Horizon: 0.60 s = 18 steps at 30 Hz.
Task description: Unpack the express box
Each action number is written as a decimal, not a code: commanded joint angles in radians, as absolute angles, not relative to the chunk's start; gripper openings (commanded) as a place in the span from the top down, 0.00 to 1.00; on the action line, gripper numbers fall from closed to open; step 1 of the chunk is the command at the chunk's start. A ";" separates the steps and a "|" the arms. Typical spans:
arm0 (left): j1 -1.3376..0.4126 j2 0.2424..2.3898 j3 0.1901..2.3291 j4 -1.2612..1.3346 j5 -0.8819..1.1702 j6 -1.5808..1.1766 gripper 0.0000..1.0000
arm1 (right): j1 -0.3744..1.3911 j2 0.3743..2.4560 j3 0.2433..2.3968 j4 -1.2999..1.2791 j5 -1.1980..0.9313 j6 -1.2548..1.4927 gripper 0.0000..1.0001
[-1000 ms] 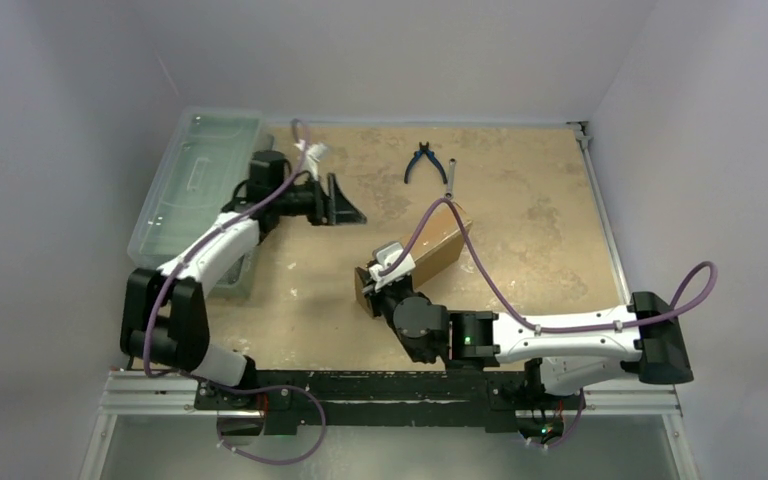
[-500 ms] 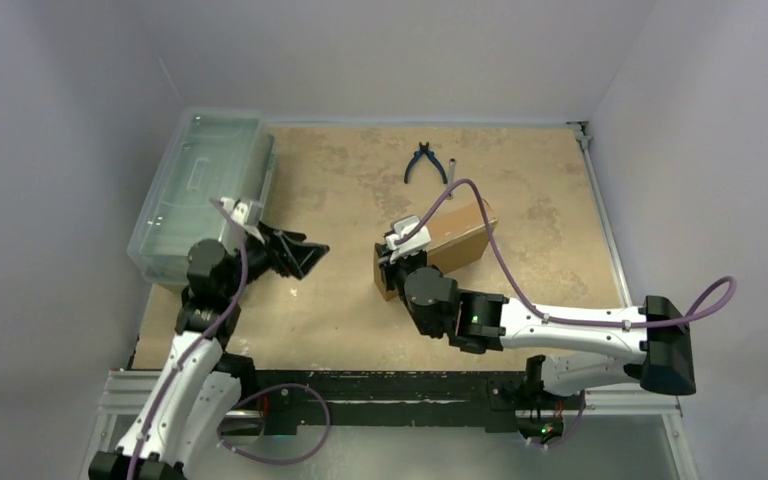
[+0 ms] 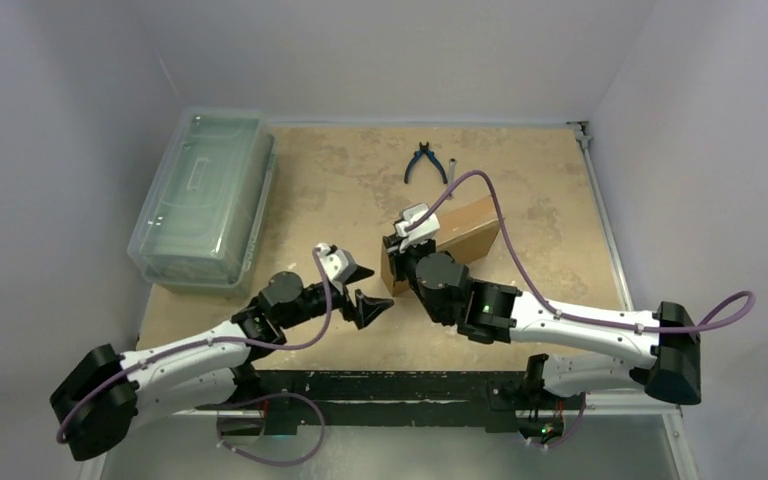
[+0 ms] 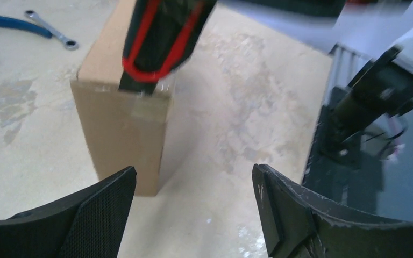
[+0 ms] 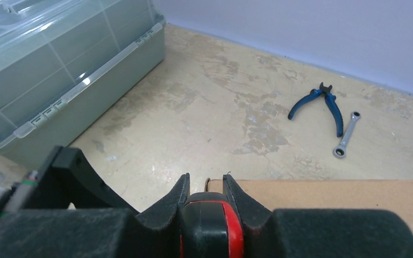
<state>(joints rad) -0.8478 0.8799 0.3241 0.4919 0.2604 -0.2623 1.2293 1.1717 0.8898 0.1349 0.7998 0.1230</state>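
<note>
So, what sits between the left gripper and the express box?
The right gripper with its red-and-black tool separates the open left gripper from the express box and its near end, clearest in the left wrist view.

The left arm lies low, reaching right, left end effector point(image 4: 193, 173) spread wide. The right arm stretches leftward, right end effector point(image 5: 207, 184) clamped on a tool point(image 5: 210, 223).

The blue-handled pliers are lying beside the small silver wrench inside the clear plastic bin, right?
No, not inside. The blue-handled pliers lie beside the small silver wrench on the beige tabletop, away from the clear plastic bin. The right wrist view shows it.
</note>
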 commanded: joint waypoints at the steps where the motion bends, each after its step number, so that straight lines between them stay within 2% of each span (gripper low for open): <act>1: -0.894 0.951 0.204 0.846 0.057 -0.078 0.20 | 1.210 1.138 0.888 0.128 0.775 0.125 1.00; 9: -0.892 1.138 0.194 1.014 0.075 0.078 0.18 | 1.204 1.118 0.893 0.097 0.748 0.128 1.00; 18: -0.864 1.343 0.243 1.188 0.111 0.024 0.16 | 1.203 1.121 0.899 0.089 0.739 0.131 1.00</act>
